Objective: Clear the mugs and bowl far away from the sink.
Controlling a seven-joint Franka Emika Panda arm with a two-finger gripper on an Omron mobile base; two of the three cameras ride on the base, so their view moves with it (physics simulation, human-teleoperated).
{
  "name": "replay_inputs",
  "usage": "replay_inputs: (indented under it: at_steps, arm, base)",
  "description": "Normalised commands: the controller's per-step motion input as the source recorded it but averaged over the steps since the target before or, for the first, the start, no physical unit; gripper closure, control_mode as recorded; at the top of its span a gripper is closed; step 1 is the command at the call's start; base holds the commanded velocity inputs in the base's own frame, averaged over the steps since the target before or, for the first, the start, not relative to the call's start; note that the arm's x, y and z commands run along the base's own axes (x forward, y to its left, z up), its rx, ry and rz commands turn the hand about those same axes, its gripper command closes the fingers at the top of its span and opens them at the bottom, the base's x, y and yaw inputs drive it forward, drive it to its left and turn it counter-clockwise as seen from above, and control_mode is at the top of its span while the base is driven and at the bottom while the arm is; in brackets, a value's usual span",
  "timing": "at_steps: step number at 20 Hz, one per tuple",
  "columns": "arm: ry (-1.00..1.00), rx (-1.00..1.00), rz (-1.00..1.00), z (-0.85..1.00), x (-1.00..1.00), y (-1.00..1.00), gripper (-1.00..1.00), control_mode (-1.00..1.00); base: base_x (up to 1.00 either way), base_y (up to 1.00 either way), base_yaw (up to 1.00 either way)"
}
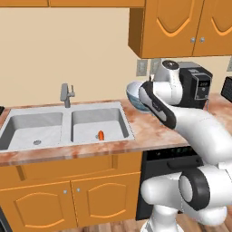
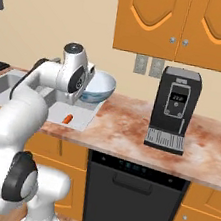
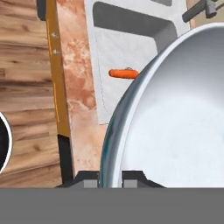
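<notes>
Claw (image 3: 110, 183) clamped on rim of empty bowl (image 2: 98, 86) above counter (image 2: 124, 130), orange carrot (image 1: 101, 135) in sink (image 1: 27, 131) basin

No text, label, brand or number can be read anywhere in these views. The coffee machine (image 2: 173, 108) on the counter carries a small pale display panel on its dark front, but its marks are too small and blurred to make out. The dishwasher (image 2: 131, 199) below the counter shows a row of faint bluish marks along its top edge, also illegible.
</notes>
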Motion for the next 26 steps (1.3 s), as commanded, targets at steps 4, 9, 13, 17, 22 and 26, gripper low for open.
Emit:
replay_inputs:
  at_steps: [4, 9, 13, 17, 22, 26]
  arm:
    - [-0.13, 0.01, 0.07, 0.36, -0.88, 0.0, 1.0, -1.0]
    - [-0.05, 0.0, 0.23, 0.12, -0.79, 0.03, 1.0, -1.0]
    - [0.0, 0.0, 0.0, 0.0, 0.0, 0.0, 1.0, 1.0]
    - [0.0, 0.0, 0.0, 0.0, 0.0, 0.0, 1.0, 1.0]
    - [0.0, 0.0, 0.0, 0.0, 0.0, 0.0, 1.0, 1.0]
    - [0.0, 0.0, 0.0, 0.0, 0.0, 0.0, 1.0, 1.0]
  base:
    - [0.0, 0.0, 0.0]
    - [0.0, 0.0, 0.0]
    - [-0.54, 0.12, 0.79]
    - [-0.31, 0.25, 0.94]
    - [-0.36, 0.3, 0.97]
    - [-0.41, 0.32, 0.98]
